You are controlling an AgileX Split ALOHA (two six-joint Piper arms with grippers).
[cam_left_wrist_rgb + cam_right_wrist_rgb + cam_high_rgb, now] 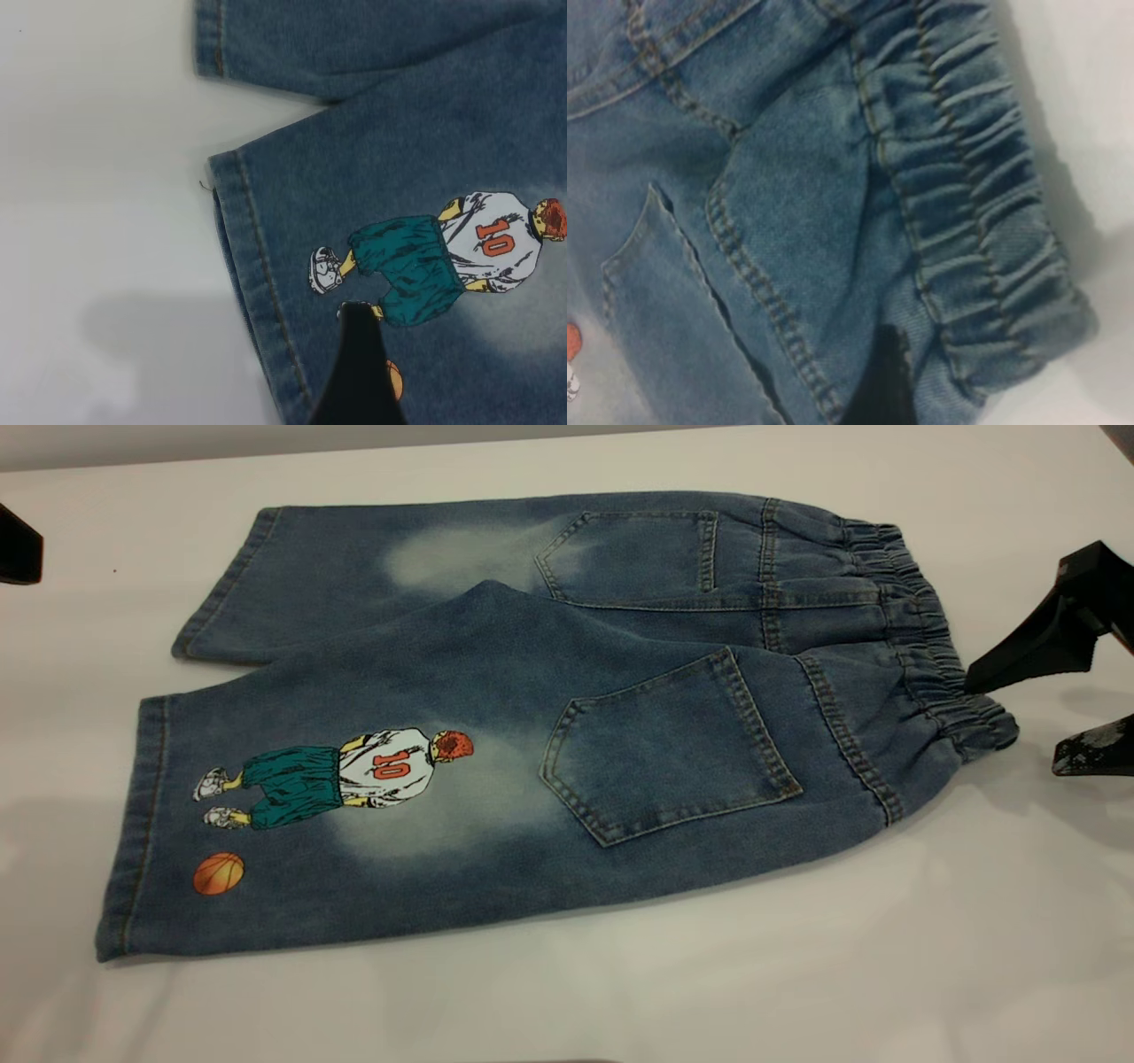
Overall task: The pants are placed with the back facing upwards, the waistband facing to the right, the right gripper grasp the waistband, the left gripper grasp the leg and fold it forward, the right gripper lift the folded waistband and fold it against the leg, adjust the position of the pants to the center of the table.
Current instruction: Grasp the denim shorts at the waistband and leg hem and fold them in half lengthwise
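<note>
The pants (532, 664) lie flat on the white table (797, 974), back pockets up. The gathered waistband (921, 629) points right. The printed leg (354, 850) is the near one, its hem at the left. My right gripper (1014, 726) is open at the waistband's near end: one black finger (1019, 660) reaches over the band, and the scuffed finger (1094, 748) is low beside it. In the right wrist view that dark finger (877, 381) lies over the denim just inside the waistband (966, 204). My left gripper (18, 549) sits at the far left edge, apart from the pants. The left wrist view looks down on the printed leg (425, 159).
The plain leg (354, 558) lies behind the printed one, partly overlapped by it. Bare white tabletop surrounds the pants on every side, widest at the front.
</note>
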